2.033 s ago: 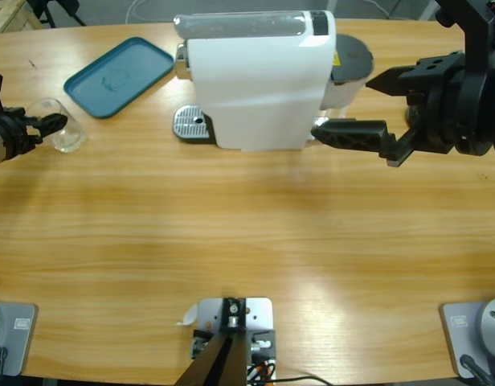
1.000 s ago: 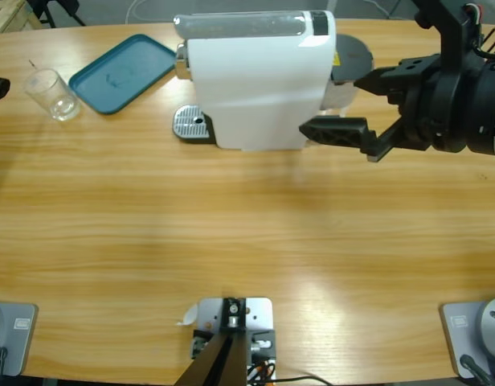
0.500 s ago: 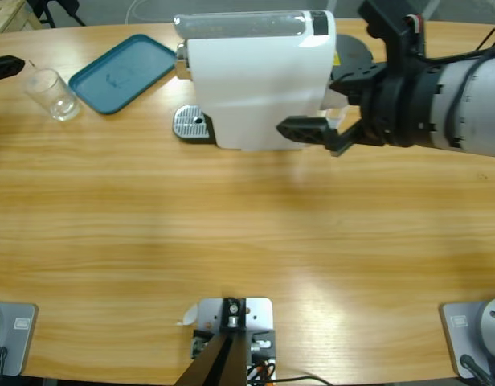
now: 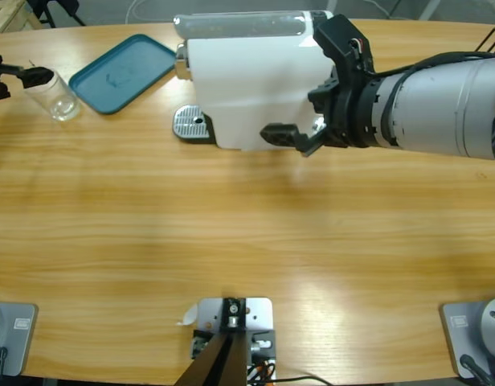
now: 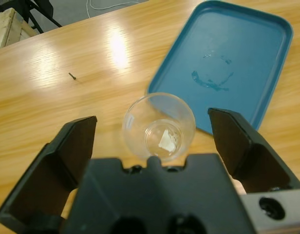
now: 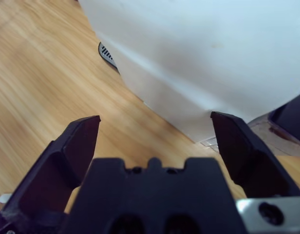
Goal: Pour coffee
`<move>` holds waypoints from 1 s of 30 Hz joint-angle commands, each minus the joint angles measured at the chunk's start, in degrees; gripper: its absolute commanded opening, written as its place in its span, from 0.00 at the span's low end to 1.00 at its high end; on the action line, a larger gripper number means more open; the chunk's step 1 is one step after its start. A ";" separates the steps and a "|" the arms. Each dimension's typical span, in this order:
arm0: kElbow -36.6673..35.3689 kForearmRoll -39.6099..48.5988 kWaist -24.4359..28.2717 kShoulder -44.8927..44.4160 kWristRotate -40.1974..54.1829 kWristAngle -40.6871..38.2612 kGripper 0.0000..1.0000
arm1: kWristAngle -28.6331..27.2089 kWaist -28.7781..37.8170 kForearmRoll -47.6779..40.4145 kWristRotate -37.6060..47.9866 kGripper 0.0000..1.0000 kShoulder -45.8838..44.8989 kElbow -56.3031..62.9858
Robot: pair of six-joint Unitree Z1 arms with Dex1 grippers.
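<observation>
A small clear glass tumbler stands upright at the table's far left, beside a teal tray. From above, the tumbler looks empty, and the coffee is not in view. My left gripper hangs over it, open, one jaw on either side of the rim and not touching it. The right gripper is open at the right flank of the white coffee machine. The machine's white wall fills the space ahead of the right gripper.
The teal tray lies empty at the back left, its corner next to the tumbler. The machine's metal drip grate juts out on its left. The thick right forearm spans the back right of the table.
The tumbler went from lower left up to beside the tray and stands free, with the left jaws back over it. The right arm swung left against the machine.
</observation>
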 commanded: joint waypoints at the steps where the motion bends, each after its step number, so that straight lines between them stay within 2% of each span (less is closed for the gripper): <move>1: 0.77 -4.46 0.63 5.57 0.49 -0.35 1.00 | 2.03 -1.77 -1.48 0.74 1.00 4.35 0.57; 10: 2.14 -4.90 0.70 6.61 0.21 -0.26 1.00 | 2.27 -1.87 -2.25 0.74 1.00 5.03 0.82; 26: 6.85 -18.96 0.70 12.73 -0.69 0.00 1.00 | 2.45 -2.75 -0.49 0.74 1.00 3.92 0.76; 27: 7.41 -19.91 0.70 13.15 -0.72 -0.10 0.98 | 2.45 -2.80 -0.49 0.74 1.00 3.92 0.61; 28: 7.96 -21.11 0.70 13.57 -0.72 -0.17 0.93 | 2.45 -2.84 -0.49 0.74 1.00 3.92 0.50; 29: 8.42 -22.04 0.70 13.80 -0.72 -0.12 0.83 | 2.45 -2.87 -0.49 0.74 1.00 3.92 0.43; 30: 8.68 -22.46 0.70 13.82 -0.72 -0.12 0.69 | 2.45 -2.93 -0.49 0.81 1.00 3.91 0.43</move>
